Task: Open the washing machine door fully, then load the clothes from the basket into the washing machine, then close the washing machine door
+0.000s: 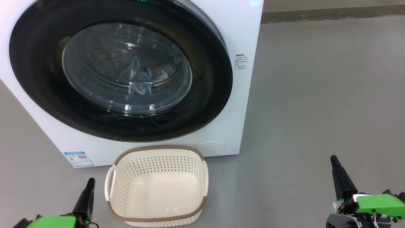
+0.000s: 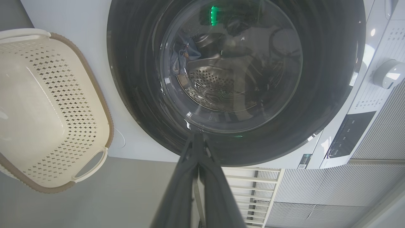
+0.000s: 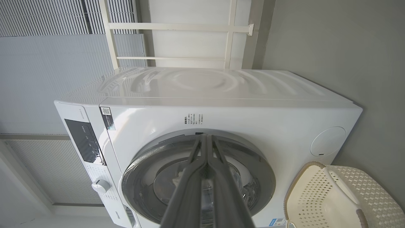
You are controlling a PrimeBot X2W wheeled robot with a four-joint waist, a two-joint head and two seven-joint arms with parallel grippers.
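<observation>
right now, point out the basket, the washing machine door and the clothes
basket (image 1: 158, 163), head view, on its perforated back wall
washing machine door (image 1: 95, 120), head view, on the lower black rim
clothes (image 1: 142, 76), head view, on the blue fabric seen through the glass

Head looks down, close, both wrists sideways, all share washing machine (image 1: 95, 148)

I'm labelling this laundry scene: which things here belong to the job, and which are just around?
Belong: washing machine; washing machine door, shut; clothes, inside behind the glass; basket, empty.
Just around: control dial; white rack behind the machine; blue label sticker.
</observation>
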